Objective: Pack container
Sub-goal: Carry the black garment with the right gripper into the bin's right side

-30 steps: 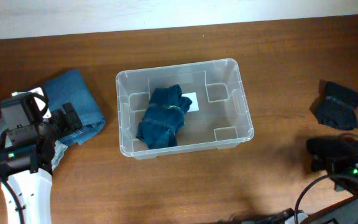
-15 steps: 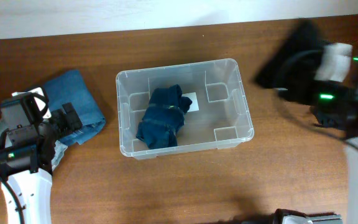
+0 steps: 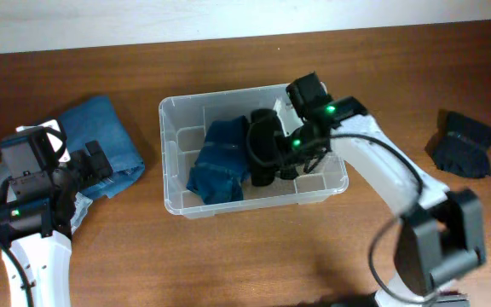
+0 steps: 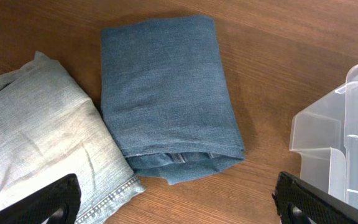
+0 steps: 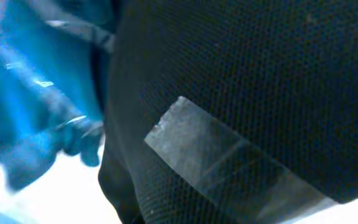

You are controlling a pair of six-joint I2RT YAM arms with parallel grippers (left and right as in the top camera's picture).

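1. Centrally, the clear container (image 3: 168,153) stood upright on the wooden table (image 3: 254,256); one of its corners also showed at the right edge of the left wrist view.
2. Inside it, a crumpled dark blue garment (image 3: 216,166) lay in the left half, touching a black cloth bundle (image 3: 262,149) just beside it.
3. The right gripper (image 3: 290,152) reached into the container against the black cloth bundle. Black mesh filled its wrist view and hid the fingers, so whether they gripped could not be told.
4. The left gripper (image 4: 179,202) hovered with its fingers spread wide, holding nothing, over a folded blue denim piece (image 4: 166,93) and a pale grey denim piece (image 4: 36,137). These two touched side by side, left of the container.
5. A second black cloth (image 3: 460,143) lay on the table, well apart to the right.
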